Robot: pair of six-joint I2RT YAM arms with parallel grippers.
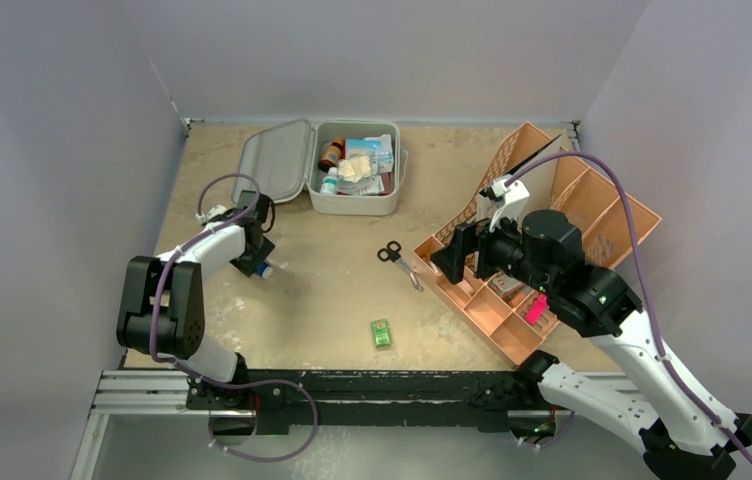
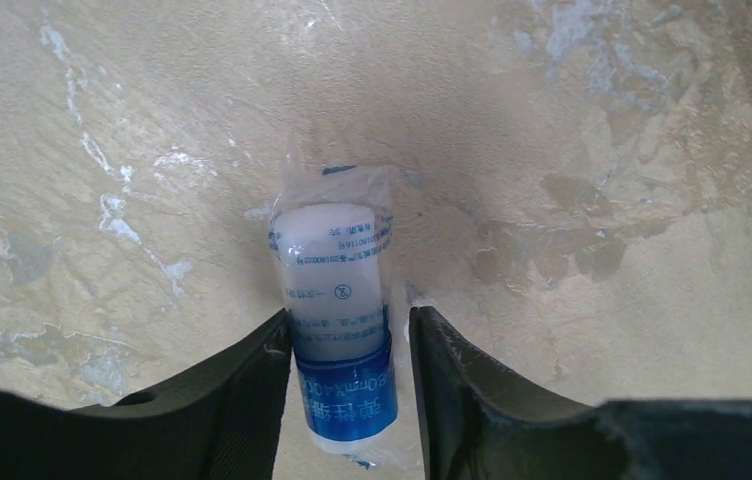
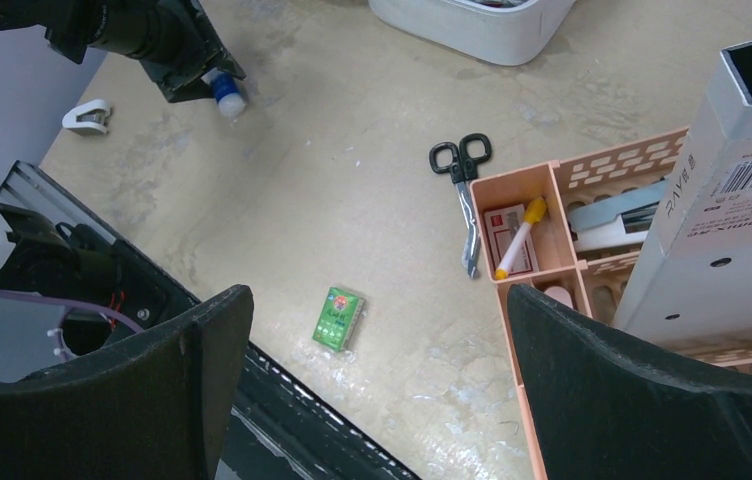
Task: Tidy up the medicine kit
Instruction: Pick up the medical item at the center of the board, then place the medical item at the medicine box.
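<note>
Left gripper [image 2: 349,335] straddles bottle [image 2: 337,290], jaws apart — centre it, squeeze gently, lift toward kit [image 1: 352,205] — right gripper [image 3: 374,300] gapes empty.

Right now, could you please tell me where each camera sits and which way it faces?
Top external: fixed above and behind the arms, looking down on the table; both arms show.
Left wrist: on the left arm, facing down at the table; its jaws flank a blue-labelled bottle.
Right wrist: raised on the right arm, looking down across the table; its wide jaws show below the scissors.
Shared: both wrist views show that bottle.
</note>
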